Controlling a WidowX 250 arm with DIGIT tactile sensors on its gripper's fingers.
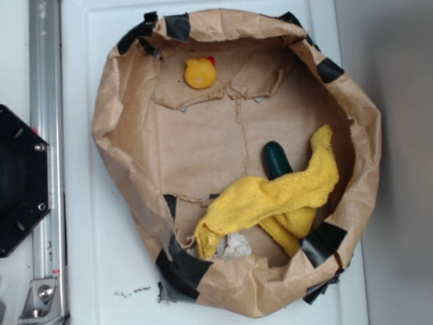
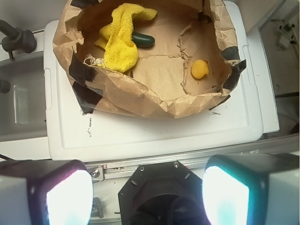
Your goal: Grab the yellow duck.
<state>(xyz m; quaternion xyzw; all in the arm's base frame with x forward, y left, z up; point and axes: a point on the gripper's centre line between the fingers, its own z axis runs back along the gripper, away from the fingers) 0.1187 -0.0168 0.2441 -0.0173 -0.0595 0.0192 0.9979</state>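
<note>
The yellow duck (image 1: 200, 72) (image 2: 199, 69) is a small glossy toy with a red-orange beak. It sits alone on the brown paper floor at the far side of the paper-lined basin (image 1: 115, 135). My gripper (image 2: 147, 194) shows only in the wrist view, at the bottom edge, well back from the basin and above the black robot base (image 2: 157, 190). Its two pale fingers (image 2: 70, 199) stand wide apart with nothing between them. In the exterior view the gripper is out of frame.
A big yellow towel (image 1: 284, 200) (image 2: 121, 40) lies across the basin's other end, partly over a dark green rounded object (image 1: 276, 161) (image 2: 144, 40). The crumpled taped paper walls (image 2: 140, 96) rise around everything. A metal rail (image 1: 46, 135) and the black base (image 1: 20, 179) flank the white tabletop (image 2: 140, 131).
</note>
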